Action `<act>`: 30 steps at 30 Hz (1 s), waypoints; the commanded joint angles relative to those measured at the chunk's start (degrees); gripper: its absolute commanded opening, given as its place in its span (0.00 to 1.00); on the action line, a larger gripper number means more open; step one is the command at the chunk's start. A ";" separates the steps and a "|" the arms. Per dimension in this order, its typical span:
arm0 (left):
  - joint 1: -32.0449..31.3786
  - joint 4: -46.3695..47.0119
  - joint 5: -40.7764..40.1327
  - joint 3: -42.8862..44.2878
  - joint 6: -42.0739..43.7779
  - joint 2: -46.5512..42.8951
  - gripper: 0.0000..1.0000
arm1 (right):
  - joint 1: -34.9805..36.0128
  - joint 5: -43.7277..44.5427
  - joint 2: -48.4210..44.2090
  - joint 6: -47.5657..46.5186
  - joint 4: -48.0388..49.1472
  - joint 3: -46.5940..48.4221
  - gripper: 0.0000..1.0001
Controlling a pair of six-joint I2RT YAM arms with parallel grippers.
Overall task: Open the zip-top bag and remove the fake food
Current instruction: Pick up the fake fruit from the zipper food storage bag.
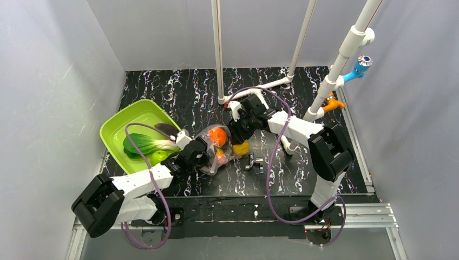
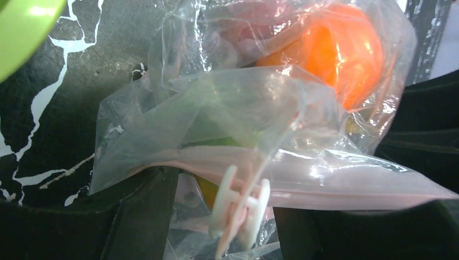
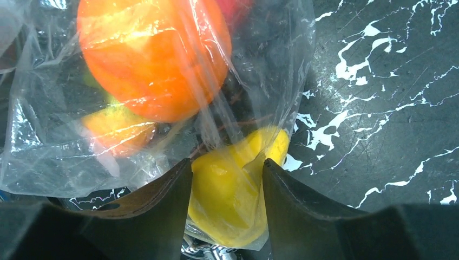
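A lime-green tray (image 1: 135, 115) sits on the black marbled table (image 1: 178, 86) to the left. It holds a leafy bok choy (image 1: 146, 143), a dark eggplant (image 1: 165, 129) at its right edge and a green round fruit (image 1: 157, 157). A small metal fitting (image 1: 253, 161) lies on the table just right of the bag, apart from it. White pipes (image 1: 217, 54) rise from the far side of the table, close to the right arm.

The zip-top bag (image 1: 216, 160) lies crumpled at the middle of the table, just right of the tray and between the two grippers. Inside it are an orange (image 3: 154, 54), a smaller orange-yellow piece (image 3: 116, 130) that is too blurred to name, and a red piece (image 3: 233, 6) at the top edge of the right wrist view.

The left gripper (image 2: 227, 216) meets the bag from the tray side. Its jaws stand partly apart. The pinkish zip strip (image 2: 352, 187) runs across in front of them and the white slider (image 2: 238, 208) hangs in the gap. I cannot tell whether the fingers pinch the strip or only rest against it.

The right gripper (image 3: 227, 165) comes in from the far right. Its two fingers press on either side of a yellow lemon (image 3: 227, 200), which fills the gap between them. Clear film wrinkles over the lemon, so the grip appears to go through the plastic.
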 commanded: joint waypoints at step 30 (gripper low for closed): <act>3.00 -16.94 6.64 17.91 12.95 23.64 0.00 | -0.38 -3.26 2.84 -1.56 -4.29 3.40 0.49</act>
